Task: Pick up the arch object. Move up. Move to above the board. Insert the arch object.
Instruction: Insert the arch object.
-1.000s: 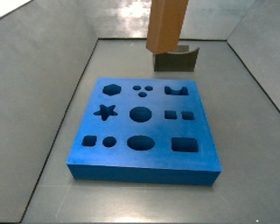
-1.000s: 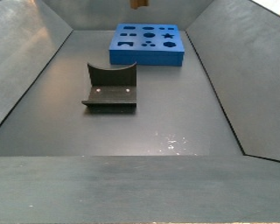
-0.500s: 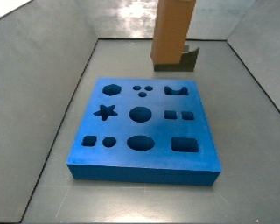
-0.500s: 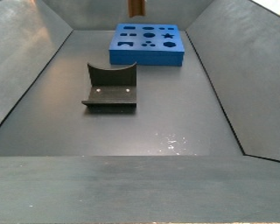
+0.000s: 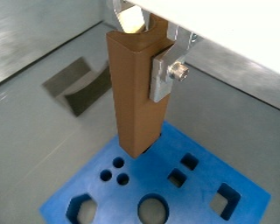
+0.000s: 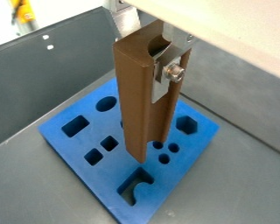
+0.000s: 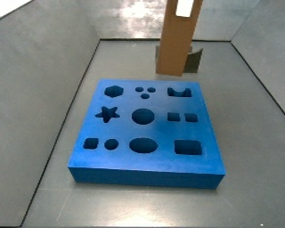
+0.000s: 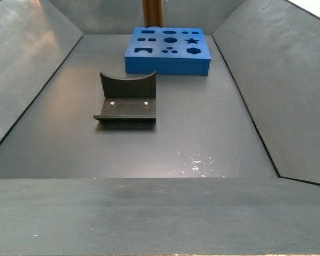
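My gripper (image 5: 143, 48) is shut on the arch object (image 5: 136, 96), an orange-brown column that hangs upright from its top end. In both wrist views the silver fingers (image 6: 168, 68) clamp its notched top. The column (image 6: 140, 96) hangs above the blue board (image 6: 108, 178), its lower end over the small round holes, close to the arch-shaped hole (image 6: 133, 188). In a side view the column (image 7: 177, 40) stands in the air over the board's (image 7: 151, 174) far edge. In a side view only its lower end (image 8: 153, 12) shows, above the board (image 8: 170, 66).
The dark fixture (image 8: 127, 100) with a curved dip stands on the grey floor apart from the board; it also shows behind the column (image 7: 194, 61) and in a wrist view (image 5: 78, 83). Sloping grey walls enclose the floor.
The held column has come down a little, with hardly any shift sideways. The board and the fixture have not moved.
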Tool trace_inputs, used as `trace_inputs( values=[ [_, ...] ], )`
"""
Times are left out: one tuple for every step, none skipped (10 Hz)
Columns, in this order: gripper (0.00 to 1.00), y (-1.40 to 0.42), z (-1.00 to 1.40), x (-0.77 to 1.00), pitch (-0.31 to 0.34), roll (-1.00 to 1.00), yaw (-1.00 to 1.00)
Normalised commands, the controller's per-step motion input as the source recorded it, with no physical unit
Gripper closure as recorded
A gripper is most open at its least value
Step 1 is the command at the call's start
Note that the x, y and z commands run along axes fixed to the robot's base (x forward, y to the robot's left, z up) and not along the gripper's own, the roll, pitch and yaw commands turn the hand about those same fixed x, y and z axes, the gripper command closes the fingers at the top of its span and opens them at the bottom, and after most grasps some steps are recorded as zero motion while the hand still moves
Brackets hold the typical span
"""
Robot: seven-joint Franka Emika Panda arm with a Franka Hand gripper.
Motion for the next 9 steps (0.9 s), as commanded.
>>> trace_inputs(
  values=[
    [1.0, 0.0, 0.0, 0.74, 0.06, 0.0, -0.28],
    [1.0, 0.0, -0.07, 0.76, 0.071, 0.02, -0.16],
    [1.0, 0.0, -0.16, 0.56, 0.083, 0.06, -0.05],
    [1.0, 0.0, -0.23, 0.37, 0.079, 0.07, 0.0],
    [1.0, 0.0, -0.25, 0.36, 0.079, 0.06, 0.0],
    [1.0, 0.0, -0.27, 0.29, 0.061, 0.05, 0.0],
    [1.0, 0.06, 0.0, 0.17, 0.073, 0.04, 0.0],
    [1.0, 0.0, 0.0, 0.01, 0.037, 0.0, 0.0],
    [1.0, 0.0, -0.2, 0.0, 0.0, 0.0, 0.0]
  ],
)
